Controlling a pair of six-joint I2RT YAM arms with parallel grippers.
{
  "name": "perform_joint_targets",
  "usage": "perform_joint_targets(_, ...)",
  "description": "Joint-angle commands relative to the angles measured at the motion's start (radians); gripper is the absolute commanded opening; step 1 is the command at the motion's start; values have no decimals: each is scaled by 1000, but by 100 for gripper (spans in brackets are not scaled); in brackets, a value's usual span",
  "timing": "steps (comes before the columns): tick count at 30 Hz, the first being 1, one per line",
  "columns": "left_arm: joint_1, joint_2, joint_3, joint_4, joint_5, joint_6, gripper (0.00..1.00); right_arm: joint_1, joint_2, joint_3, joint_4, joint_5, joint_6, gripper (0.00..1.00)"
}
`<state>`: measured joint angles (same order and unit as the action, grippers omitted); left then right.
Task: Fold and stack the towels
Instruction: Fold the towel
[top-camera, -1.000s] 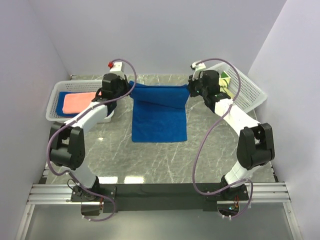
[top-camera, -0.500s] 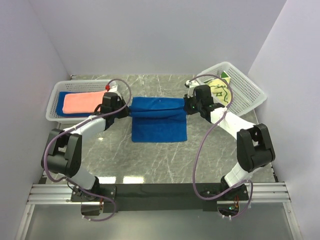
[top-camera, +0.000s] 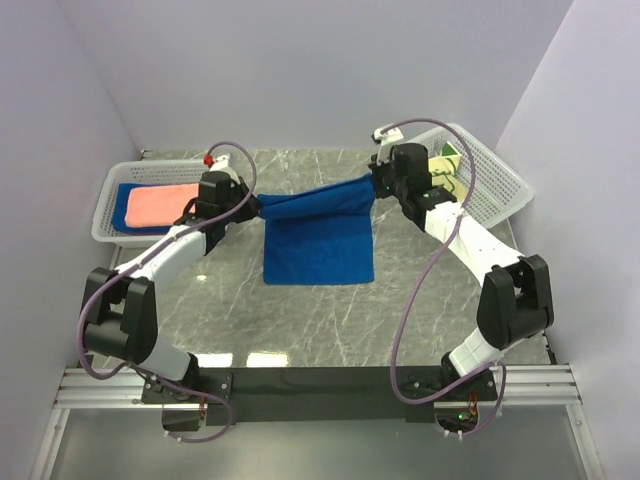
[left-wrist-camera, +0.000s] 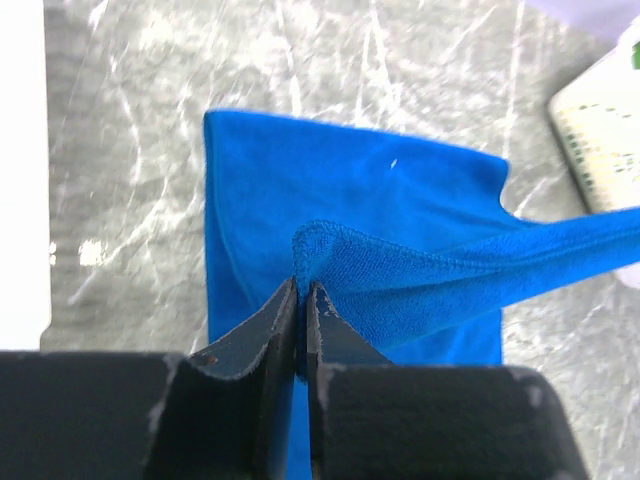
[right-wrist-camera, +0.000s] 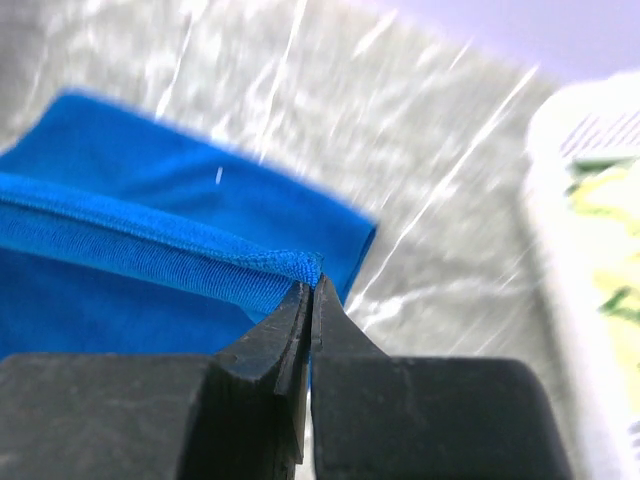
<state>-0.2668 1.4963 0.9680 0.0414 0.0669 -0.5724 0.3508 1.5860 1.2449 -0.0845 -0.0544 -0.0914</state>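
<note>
Broadly, a grey marbled tabletop (top-camera: 330, 320) takes up the space between the pale walls. On its middle is a blue towel (top-camera: 318, 245). The near part lies flat on the stone, and the far edge lies on it too, with another edge held up above the towel, pulled into a sagging band between the two arms.

A white lattice left basket (top-camera: 105, 215) stands at the far left of the tabletop, and a right basket (top-camera: 500, 185) of the same kind sits at the far right, angled. In the left basket a pink towel (top-camera: 155, 205) lies folded on top of a second blue towel (top-camera: 120, 205). In the right basket a yellow towel (top-camera: 445, 165) with green marks shows partly behind the right arm.

The left pincer (left-wrist-camera: 301, 290) has its fingers drawn almost together on the left corner of the lifted edge, with the hemmed corner pinched at their tips. The right pincer (right-wrist-camera: 310, 285) is closed tight on the opposite corner, and the hem runs away from it to the left.
</note>
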Motion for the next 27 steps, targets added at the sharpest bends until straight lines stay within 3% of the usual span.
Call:
perform_joint_targets(1, 8, -44, 22, -6, -1, -18, 14, -3, -40, 48, 40, 80, -76, 0)
perform_joint_targets(15, 8, -57, -120, 22, -6, -41, 15, -1, -113, -182, 83, 13, -47, 0)
perform_joint_targets(27, 8, 15, 146, -118, -42, 95, 17, 0, -123, -156, 60, 91, -45, 0)
